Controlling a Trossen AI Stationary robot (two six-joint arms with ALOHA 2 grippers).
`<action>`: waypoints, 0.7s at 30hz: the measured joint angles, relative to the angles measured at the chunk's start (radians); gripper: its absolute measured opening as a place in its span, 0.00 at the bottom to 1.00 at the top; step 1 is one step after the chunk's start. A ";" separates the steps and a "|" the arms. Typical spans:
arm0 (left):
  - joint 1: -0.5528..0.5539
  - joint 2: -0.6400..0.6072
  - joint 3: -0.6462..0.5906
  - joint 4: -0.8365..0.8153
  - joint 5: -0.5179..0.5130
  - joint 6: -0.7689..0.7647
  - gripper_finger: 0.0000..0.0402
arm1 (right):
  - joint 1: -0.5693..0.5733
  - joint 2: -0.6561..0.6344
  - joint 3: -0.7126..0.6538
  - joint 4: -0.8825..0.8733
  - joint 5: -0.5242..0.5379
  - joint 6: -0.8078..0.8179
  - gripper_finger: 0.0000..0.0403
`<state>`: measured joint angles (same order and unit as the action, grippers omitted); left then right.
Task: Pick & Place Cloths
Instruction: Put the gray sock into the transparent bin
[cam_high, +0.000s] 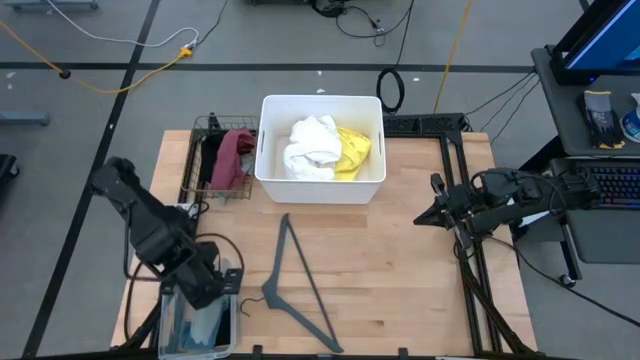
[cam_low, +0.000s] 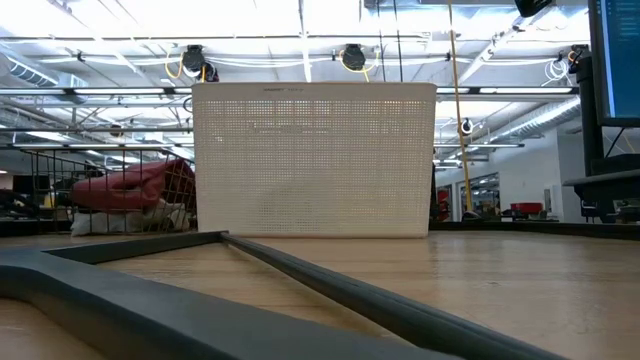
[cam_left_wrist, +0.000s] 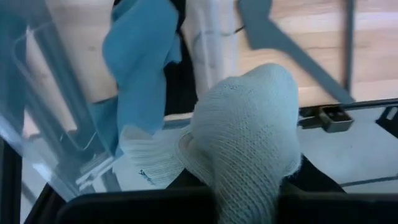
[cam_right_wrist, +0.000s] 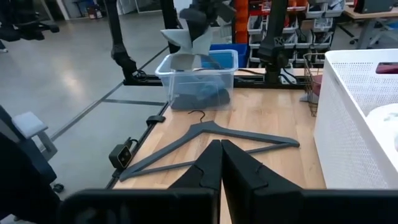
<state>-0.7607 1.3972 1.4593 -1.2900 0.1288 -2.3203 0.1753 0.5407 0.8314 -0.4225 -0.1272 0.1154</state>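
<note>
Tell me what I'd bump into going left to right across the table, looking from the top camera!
Left pincer gripping a pale cloth over the clear bin → grey hanger → right pincer, shut and empty.

White cloth (cam_high: 312, 147), yellow cloth (cam_high: 352, 152) in white perforated bin (cam_high: 270, 178); maroon cloth (cam_high: 231, 158); grey hanger (cam_high: 300, 285); knit cloth (cam_left_wrist: 249, 137) possibly sage-green.

A pale wooden surface (cam_high: 400, 240) with visible plank grain and a matt finish. On it stands a white plastic basket (cam_low: 314, 160), its walls perforated with fine holes. Inside lie a soft white cloth (cam_high: 312, 148) and a yellow cloth (cam_high: 354, 152). A dark wire metal rack (cam_high: 205, 160) holds a maroon cloth (cam_high: 232, 158). A matt grey plastic hanger (cam_high: 300, 285) lies flat. A clear glossy plastic bin (cam_right_wrist: 196, 79) holds teal fabric (cam_left_wrist: 140, 56), and the left gripper holds a ribbed sage-green knit (cam_left_wrist: 245, 137).
</note>
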 joint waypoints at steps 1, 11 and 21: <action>-0.011 0.007 0.000 0.000 0.009 -0.018 0.01 | 0.000 0.000 0.000 0.000 0.000 0.000 0.00; -0.059 0.110 -0.001 -0.062 0.026 -0.063 0.01 | 0.000 0.001 0.000 0.031 0.000 0.003 0.00; -0.102 0.146 -0.076 -0.094 0.108 -0.057 0.01 | 0.000 0.001 0.000 0.047 -0.003 0.030 0.00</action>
<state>-0.8627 1.5433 1.3831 -1.3838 0.2364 -2.3777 0.1753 0.5415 0.8314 -0.3759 -0.1307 0.1452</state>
